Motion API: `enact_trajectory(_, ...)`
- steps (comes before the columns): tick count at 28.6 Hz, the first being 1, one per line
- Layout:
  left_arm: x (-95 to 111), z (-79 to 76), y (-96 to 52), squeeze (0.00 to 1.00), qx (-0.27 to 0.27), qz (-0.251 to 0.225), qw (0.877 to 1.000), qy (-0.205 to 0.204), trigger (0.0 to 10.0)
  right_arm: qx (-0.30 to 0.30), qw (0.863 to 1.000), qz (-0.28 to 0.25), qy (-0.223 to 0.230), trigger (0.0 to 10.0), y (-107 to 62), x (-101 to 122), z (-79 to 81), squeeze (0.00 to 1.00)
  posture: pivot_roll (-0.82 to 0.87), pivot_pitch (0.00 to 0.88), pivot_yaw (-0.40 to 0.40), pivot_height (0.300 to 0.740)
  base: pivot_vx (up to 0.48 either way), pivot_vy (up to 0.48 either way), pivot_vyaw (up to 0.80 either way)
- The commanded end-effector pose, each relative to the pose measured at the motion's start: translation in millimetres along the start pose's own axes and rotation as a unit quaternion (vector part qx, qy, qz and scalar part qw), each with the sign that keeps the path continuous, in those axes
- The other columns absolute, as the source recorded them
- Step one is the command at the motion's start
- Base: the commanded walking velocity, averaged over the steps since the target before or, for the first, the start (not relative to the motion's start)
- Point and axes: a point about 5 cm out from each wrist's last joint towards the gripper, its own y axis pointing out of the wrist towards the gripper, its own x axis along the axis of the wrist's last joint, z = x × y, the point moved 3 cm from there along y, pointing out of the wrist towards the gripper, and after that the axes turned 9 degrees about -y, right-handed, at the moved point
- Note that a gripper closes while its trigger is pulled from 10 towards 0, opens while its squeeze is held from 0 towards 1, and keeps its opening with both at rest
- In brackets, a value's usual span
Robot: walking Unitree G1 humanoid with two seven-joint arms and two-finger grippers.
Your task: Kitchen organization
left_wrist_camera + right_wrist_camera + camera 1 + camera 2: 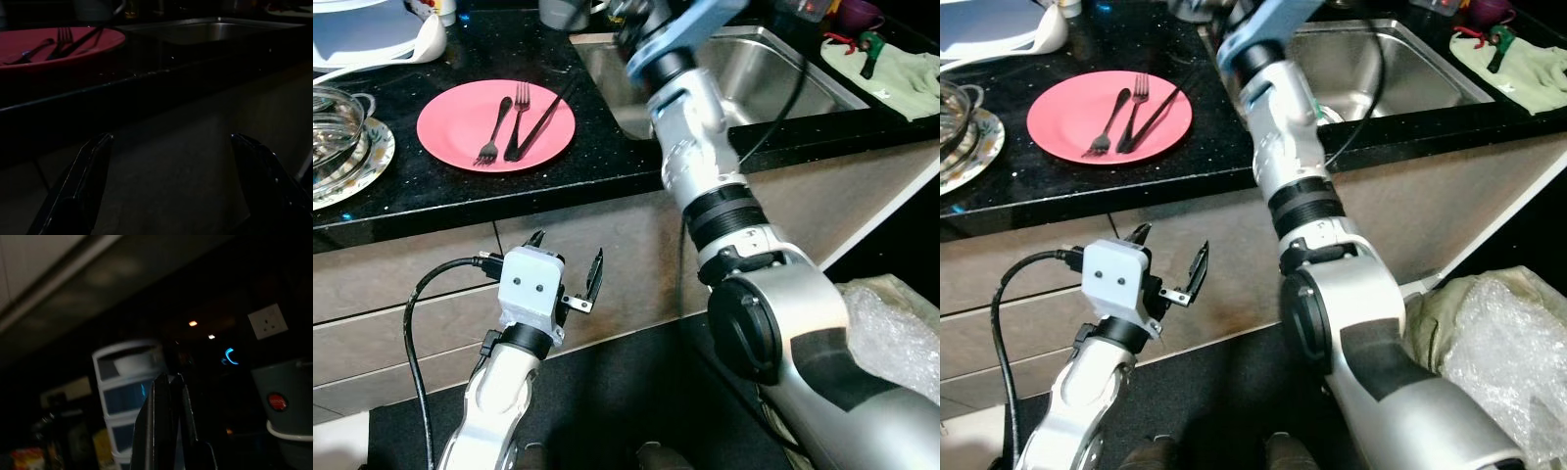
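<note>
Starting on the far left, there's a glass bowl sitting on a patterned plate at the counter's edge, so anything swinging in from that side wants to stay clear of it. Next over is the pink plate on the black counter, and it's carrying the stuff that probably matters for tidying up: two forks lying side by side plus what looks like a knife angled across the rim, though it's dark and thin enough that I wouldn't swear to it. Below the counter edge the left gripper hangs in front of the cabinet face with its fingers spread wide and nothing between them; from its own camera the plate sits up and ahead of it. My guess is it needs to lift above the counter lip first, then come down on the cutlery handles rather than the tines, since flat metal on a plate slides easily. To the right, the right arm reaches up over the sink and its gripper shows with fingers pressed together, nothing visibly held. Far right, a green cloth lies beside the sink, well apart from the plate.
</note>
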Motion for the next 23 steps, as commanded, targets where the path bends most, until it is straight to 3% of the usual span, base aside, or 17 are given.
enact_trajectory(1, -4, -1.7, 0.7, 0.0, -0.008, 0.009, 1.0, -0.001, 10.0, -0.009, 0.999, -0.025, 0.021, 10.0, -6.7, 12, -9.1, 0.0, 0.12, 0.1, -0.069, 0.74, 0.0, 0.0, 0.0)
enact_trajectory(7, -4, -1.0, 3.1, 0.0, -0.022, 0.015, 1.0, 0.003, 10.0, -0.021, 0.998, -0.053, 0.03, 10.0, -17.0, 28, -22.6, 0.0, 0.12, 0.092, -0.047, 0.74, 0.0, 0.0, 0.0)
enact_trajectory(11, -8, -1.5, 5.4, 0.0, -0.037, 0.024, 0.999, 0.004, 10.0, -0.025, 0.997, -0.061, 0.03, 10.0, -30.2, 35, -31.2, 0.0, 0.11, 0.084, -0.034, 0.74, 0.0, -0.344, 0.0)
enact_trajectory(23, -9, -0.8, 6.3, 0.0, -0.039, 0.026, 0.999, 0.004, 10.0, -0.013, 0.997, -0.057, 0.04, 10.0, -36.7, 36, -29.1, 0.0, 0.12, 0.081, -0.03, 0.74, 0.0, -0.415, 0.0)
